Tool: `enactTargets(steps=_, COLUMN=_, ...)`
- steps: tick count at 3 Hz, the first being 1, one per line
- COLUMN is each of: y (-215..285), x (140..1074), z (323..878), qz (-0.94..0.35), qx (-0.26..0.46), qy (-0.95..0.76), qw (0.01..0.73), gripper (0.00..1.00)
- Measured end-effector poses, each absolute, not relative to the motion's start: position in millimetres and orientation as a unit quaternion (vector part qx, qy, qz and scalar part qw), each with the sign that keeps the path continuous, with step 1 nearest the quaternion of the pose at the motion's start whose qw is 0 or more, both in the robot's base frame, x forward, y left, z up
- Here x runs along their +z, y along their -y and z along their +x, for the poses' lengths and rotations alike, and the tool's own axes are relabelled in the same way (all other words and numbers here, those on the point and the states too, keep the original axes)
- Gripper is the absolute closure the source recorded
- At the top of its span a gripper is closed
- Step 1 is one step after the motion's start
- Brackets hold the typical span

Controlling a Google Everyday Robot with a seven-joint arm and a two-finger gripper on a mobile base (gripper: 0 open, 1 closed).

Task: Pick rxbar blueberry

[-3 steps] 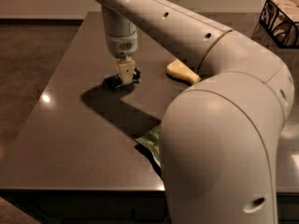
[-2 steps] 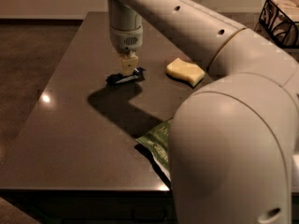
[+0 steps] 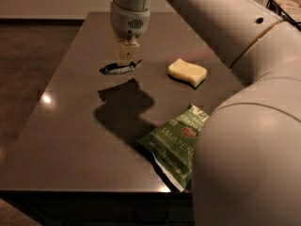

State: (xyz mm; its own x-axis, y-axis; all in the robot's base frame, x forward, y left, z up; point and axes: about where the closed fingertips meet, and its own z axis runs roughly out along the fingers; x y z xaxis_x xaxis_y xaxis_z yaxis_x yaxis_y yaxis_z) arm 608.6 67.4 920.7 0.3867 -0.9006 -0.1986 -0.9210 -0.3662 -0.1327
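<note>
The tool (image 3: pixel 125 59) holds the rxbar blueberry (image 3: pixel 117 69)

Dim room, dark glossy table (image 3: pixel 70 140).
Brown floor (image 3: pixel 28 55) left, pale wall (image 3: pixel 47 1) behind, a light glint (image 3: pixel 46 98) on the tabletop.

Dim, warm overhead light. Gripper (image 3: pixel 125 58), low over the desk (image 3: pixel 70 140) toward its far edge, throws a dark shadow (image 3: pixel 123 108) frontward; glare spot (image 3: pixel 46 98) near left edge.
</note>
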Motion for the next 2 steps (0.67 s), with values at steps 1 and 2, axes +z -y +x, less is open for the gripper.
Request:
enactTargets(steps=1, y=-75.7, x=948.7, z=592.1, qz=-0.827, qx=0.065, qy=-0.539, qw=0.144, gripper=1.00)
enactTargets(steps=2, y=-82.6, x=949.1, z=597.4, qz=-0.825, qx=0.063, qy=-0.539, qw=0.157, gripper=1.00)
